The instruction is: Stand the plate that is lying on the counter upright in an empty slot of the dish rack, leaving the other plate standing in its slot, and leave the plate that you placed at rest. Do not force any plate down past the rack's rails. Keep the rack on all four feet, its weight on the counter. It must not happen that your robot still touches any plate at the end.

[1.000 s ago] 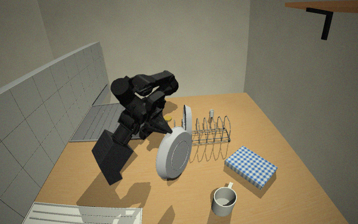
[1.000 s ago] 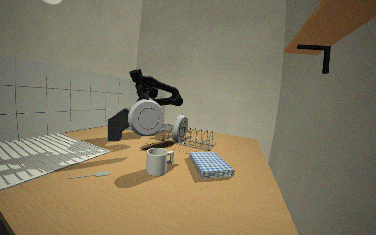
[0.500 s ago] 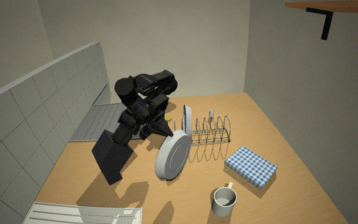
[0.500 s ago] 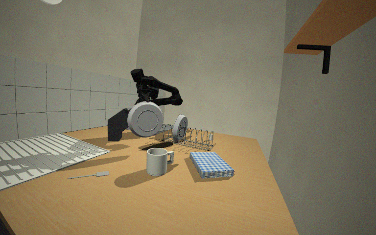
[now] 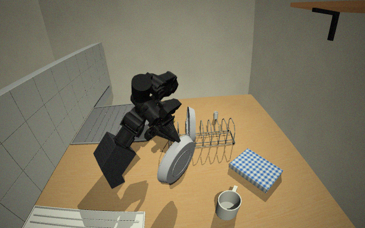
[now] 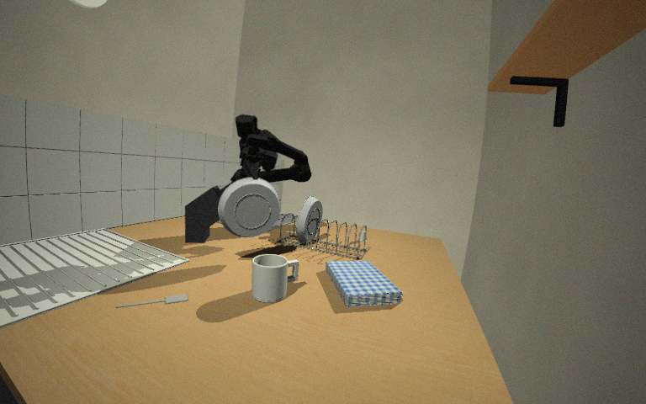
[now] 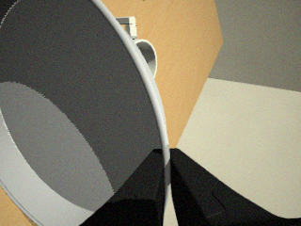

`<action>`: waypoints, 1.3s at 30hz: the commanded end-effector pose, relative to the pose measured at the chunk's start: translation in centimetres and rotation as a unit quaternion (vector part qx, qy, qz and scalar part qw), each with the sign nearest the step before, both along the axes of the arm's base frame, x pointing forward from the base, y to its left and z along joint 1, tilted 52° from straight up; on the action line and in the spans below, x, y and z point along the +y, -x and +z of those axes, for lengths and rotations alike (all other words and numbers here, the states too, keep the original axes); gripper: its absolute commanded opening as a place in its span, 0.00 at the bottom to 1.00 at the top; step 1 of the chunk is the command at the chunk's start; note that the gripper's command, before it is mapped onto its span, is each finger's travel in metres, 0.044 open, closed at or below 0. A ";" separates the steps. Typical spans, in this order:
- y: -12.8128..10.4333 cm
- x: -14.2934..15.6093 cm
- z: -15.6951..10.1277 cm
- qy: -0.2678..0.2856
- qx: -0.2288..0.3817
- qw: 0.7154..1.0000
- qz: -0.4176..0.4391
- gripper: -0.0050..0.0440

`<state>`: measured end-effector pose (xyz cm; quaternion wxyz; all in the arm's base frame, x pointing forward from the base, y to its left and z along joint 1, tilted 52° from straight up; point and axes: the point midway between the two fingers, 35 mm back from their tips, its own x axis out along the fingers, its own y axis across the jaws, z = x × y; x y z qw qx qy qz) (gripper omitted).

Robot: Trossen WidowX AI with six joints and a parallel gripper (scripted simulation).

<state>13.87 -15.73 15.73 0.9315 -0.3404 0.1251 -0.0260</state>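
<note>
While hand pinches plate rim | standing plate blocks rack | mug near

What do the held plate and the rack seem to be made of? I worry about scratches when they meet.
The plate, pinched at its rim by the end effector, looks like glazed ceramic or hard plastic: plain white-grey, smooth, thick raised rim. The rack looks like bare metal wire: thin, pale grey hoops and rails that you can see through. No soft coating shows on it, though the look cannot rule one out.
</note>
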 end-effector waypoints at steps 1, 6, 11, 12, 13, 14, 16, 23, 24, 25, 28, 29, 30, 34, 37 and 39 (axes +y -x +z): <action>-0.4 -0.3 0.5 0.010 0.015 1.000 0.001 0.10; -0.9 -0.4 0.8 0.011 0.035 0.999 0.004 0.10; -1.5 -0.5 1.2 0.015 0.053 0.998 0.006 0.10; -1.6 -0.5 1.3 0.015 0.056 0.998 0.006 0.10; -1.6 -0.5 1.3 0.015 0.056 0.998 0.006 0.10; -1.6 -0.5 1.3 0.015 0.056 0.998 0.006 0.10; -1.9 -0.5 1.5 0.017 0.061 0.998 0.007 0.10; -2.9 -0.4 2.3 0.023 0.078 0.997 0.009 0.10; -3.0 -0.4 2.4 0.024 0.080 0.996 0.009 0.10; -3.2 -0.4 2.6 0.025 0.082 0.996 0.009 0.10; -3.6 -0.3 3.0 0.028 0.087 0.996 0.008 0.10; -3.7 -0.3 3.2 0.029 0.088 0.996 0.008 0.10; -3.7 -0.3 3.2 0.029 0.088 0.996 0.008 0.10; -4.1 -0.2 3.6 0.033 0.091 0.995 0.006 0.10; -4.6 -0.1 4.2 0.036 0.094 0.995 0.005 0.10; -4.8 0.0 4.5 0.038 0.094 0.995 0.003 0.10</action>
